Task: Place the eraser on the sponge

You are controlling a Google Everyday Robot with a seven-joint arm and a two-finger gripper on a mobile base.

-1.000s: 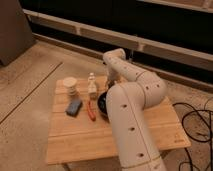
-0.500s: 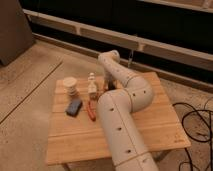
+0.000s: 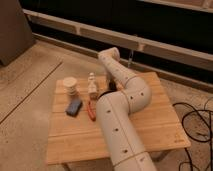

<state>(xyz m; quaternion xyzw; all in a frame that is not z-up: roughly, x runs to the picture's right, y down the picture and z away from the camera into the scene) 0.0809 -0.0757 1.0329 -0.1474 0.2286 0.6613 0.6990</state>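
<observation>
Sitting pressed shut right of the sponge (image 3: 74,106), the gripper (image 3: 112,88) hides any catch: check it's the eraser, then lift clear of the pen (image 3: 91,111).

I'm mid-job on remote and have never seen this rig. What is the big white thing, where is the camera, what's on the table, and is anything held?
The big white tube is the robot's single arm. It rises from the bottom of the picture, bends, and reaches down to the wooden table. There is only one camera view, looking down over the arm; where it is mounted is not known.

The gripper is the dark tip low over the table's middle, mostly hidden behind the arm. It is closed, but whether it holds anything can't be seen.

On the table's left part lie the blue sponge and, beside it, an orange-red pen. Behind them stand a pale round container and a small white bottle.
</observation>
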